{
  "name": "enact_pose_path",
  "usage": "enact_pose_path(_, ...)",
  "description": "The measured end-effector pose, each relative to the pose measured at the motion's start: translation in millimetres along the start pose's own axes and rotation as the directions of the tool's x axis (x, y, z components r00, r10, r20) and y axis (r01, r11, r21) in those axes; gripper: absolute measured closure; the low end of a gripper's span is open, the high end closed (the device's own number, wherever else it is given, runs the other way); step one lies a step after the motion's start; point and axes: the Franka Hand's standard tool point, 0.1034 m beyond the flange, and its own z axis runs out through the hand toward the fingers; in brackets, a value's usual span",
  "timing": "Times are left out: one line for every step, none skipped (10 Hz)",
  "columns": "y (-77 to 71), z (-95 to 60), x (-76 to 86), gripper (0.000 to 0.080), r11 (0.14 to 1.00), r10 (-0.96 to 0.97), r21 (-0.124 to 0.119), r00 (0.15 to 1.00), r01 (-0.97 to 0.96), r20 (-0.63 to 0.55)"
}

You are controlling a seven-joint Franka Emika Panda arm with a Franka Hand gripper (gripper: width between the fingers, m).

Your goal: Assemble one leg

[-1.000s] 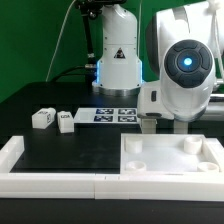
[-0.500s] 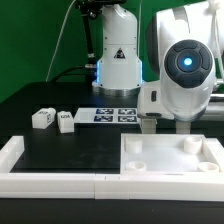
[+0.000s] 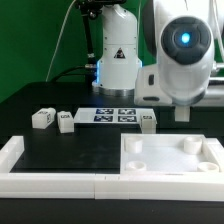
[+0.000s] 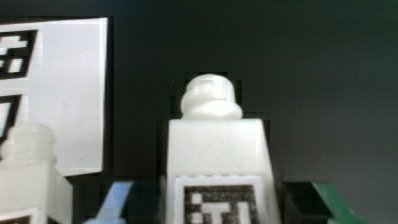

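A leg (image 3: pixel 148 124), a small white peg with a tag on its face, hangs above the black table just behind the white tray-like panel (image 3: pixel 170 160). In the wrist view the leg (image 4: pixel 217 150) lies between the blue finger (image 4: pixel 118 200) and the green finger (image 4: pixel 338 200). The gripper (image 4: pixel 222 205) is closed on the leg. Two more legs (image 3: pixel 42 119) (image 3: pixel 66 121) sit at the exterior view's left.
The marker board (image 3: pixel 115 113) lies behind the legs, in front of the arm's base, and shows in the wrist view (image 4: pixel 54 80). Another white leg-like part (image 4: pixel 32 165) stands beside the leg. A low white fence (image 3: pixel 50 180) runs along the front.
My gripper has risen with the leg, which is now above the table by the panel. The two legs at the left have not moved.
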Motion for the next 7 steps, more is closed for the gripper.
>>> enact_pose_path(-2.7, -11.0, -9.9, 0.0509, 1.0, -0.008, -0.003, 1.0, 0.008, -0.025)
enact_pose_path(-3.5, -16.8, -12.0, 0.0509, 1.0, -0.013, -0.001, 0.999, 0.013, -0.046)
enact_pose_path(-3.6, -16.2, -11.1, 0.0509, 1.0, -0.013, -0.001, 0.999, 0.013, -0.048)
enact_pose_path(-5.2, -18.2, -6.4, 0.0509, 1.0, -0.014, 0.003, 0.996, 0.014, -0.09)
enact_pose_path(-7.2, -22.5, -1.6, 0.0509, 1.0, -0.015, 0.009, 0.984, 0.017, -0.176)
enact_pose_path(-7.3, -27.0, 0.4, 0.0509, 1.0, -0.022, 0.011, 0.958, 0.026, -0.286)
enact_pose_path(-2.9, -30.9, -2.8, 0.0509, 0.999, -0.04, 0.007, 0.942, 0.045, -0.332)
